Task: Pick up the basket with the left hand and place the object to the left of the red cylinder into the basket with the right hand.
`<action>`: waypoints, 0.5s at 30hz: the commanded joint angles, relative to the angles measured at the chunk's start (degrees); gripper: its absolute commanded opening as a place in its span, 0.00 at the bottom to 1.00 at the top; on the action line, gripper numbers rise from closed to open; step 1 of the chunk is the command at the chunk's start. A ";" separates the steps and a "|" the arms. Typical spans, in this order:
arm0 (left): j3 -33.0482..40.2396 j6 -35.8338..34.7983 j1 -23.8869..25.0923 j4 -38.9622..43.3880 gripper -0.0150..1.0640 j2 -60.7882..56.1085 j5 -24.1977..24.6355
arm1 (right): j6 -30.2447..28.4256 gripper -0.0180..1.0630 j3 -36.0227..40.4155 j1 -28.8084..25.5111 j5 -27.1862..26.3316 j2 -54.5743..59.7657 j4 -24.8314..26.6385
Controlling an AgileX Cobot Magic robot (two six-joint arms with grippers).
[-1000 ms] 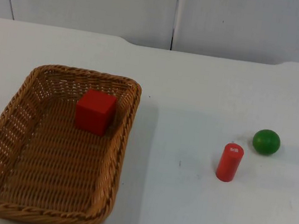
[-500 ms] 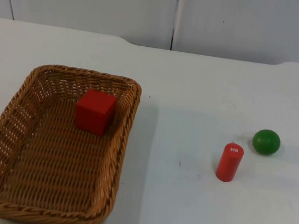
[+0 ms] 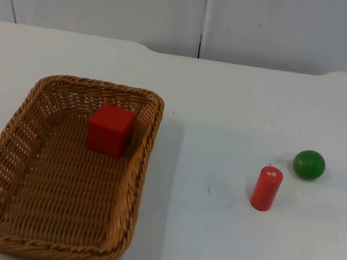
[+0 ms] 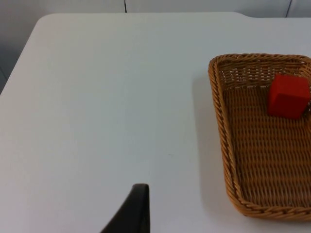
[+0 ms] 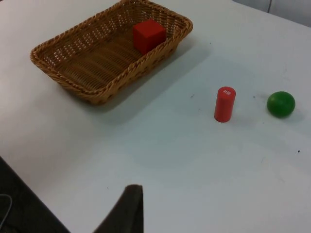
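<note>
The basket [image 3: 56, 171] sat on the white tabletop [image 3: 209, 240] with the red cube [image 3: 110, 130] inside, near its far wall; the red cylinder [image 3: 266, 188] stood upright well apart, green ball [image 3: 309, 164] just beside it; left gripper [image 4: 138, 208] and right gripper [image 5: 131, 208] waited, spread impossible to tell.

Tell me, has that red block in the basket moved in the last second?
No. The red block sits at the same spot against the basket far wall, as before.

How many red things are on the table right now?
2. A red cube sits inside the wicker basket near its far end; a red cylinder stands upright on the table beside the green ball.
</note>
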 commanded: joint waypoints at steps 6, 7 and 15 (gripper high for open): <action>0.22 0.04 0.01 0.32 0.99 -0.20 -0.27 | -0.44 0.99 0.35 -0.33 -0.66 -0.17 0.31; 0.22 0.04 0.01 0.32 0.99 -0.20 -0.27 | -0.44 0.99 0.35 -0.33 -0.76 -0.17 0.00; 0.22 0.04 0.01 0.32 0.99 -0.20 -0.27 | -0.44 0.99 0.35 -0.46 -0.74 -0.17 0.31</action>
